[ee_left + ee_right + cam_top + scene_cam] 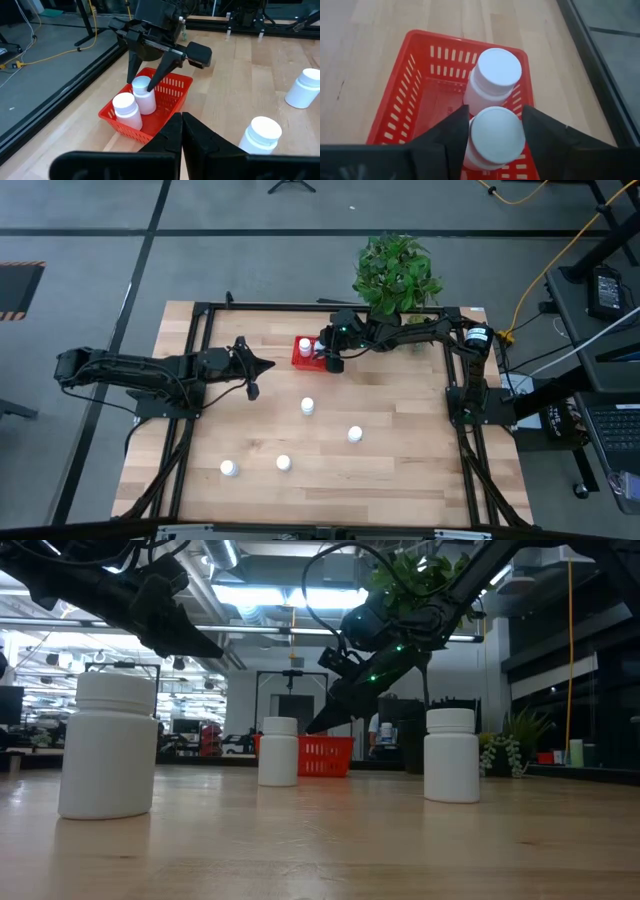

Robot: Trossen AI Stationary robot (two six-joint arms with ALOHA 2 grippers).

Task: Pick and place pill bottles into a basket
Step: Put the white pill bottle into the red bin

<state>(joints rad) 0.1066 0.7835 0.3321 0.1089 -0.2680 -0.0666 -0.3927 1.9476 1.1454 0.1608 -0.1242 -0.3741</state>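
The red basket (301, 352) stands at the table's far middle and holds two white pill bottles. My right gripper (326, 358) reaches down into it and is shut on one pill bottle (495, 134); the other bottle (496, 75) stands beside it in the basket. Both also show in the left wrist view, the held bottle (144, 94) and the free one (125, 109). Several more bottles stand upright on the table, among them two (307, 407) (355, 434) in the middle. My left gripper (253, 377) is shut and empty, hovering left of the basket. My right gripper pinches the bottle between its two fingers, one finger (451, 135) on each side of the white cap (479, 131). The fingers come from above, slanting down from the table's right. The bottle is upright with its lower part inside the basket; its base is hidden by the basket wall.
Two more bottles (283, 463) (229, 468) stand near the table's front left. A green plant in a dark pot (397, 272) stands at the far edge behind my right arm. In the low view, bottles (108, 745) (451, 755) stand in front of the basket (327, 756).
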